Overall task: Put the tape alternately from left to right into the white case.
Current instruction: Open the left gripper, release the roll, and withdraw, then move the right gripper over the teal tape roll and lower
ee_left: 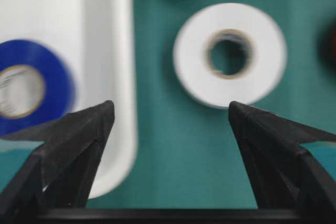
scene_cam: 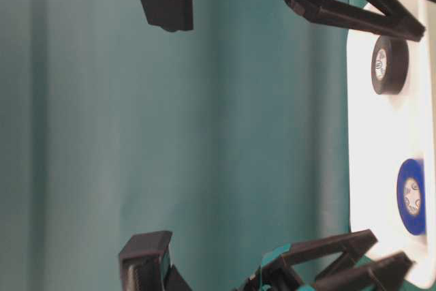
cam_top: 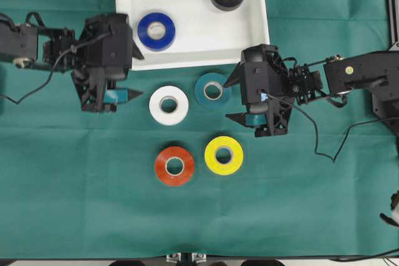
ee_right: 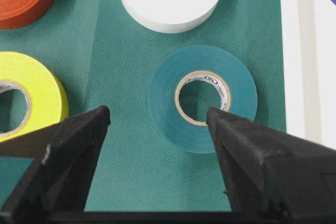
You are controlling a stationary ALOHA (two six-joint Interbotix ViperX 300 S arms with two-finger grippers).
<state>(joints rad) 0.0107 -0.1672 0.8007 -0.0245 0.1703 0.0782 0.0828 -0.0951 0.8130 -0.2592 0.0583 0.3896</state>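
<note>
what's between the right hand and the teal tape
Nothing visible: the right hand is open, with the teal tape lying flat on the green cloth just ahead, bare cloth between them.

A green cloth is spread over the table, filling nearly the whole overhead frame. Faint vertical creases are seen in it. A thin pale strip of the table edge is exposed along the bottom.
</note>
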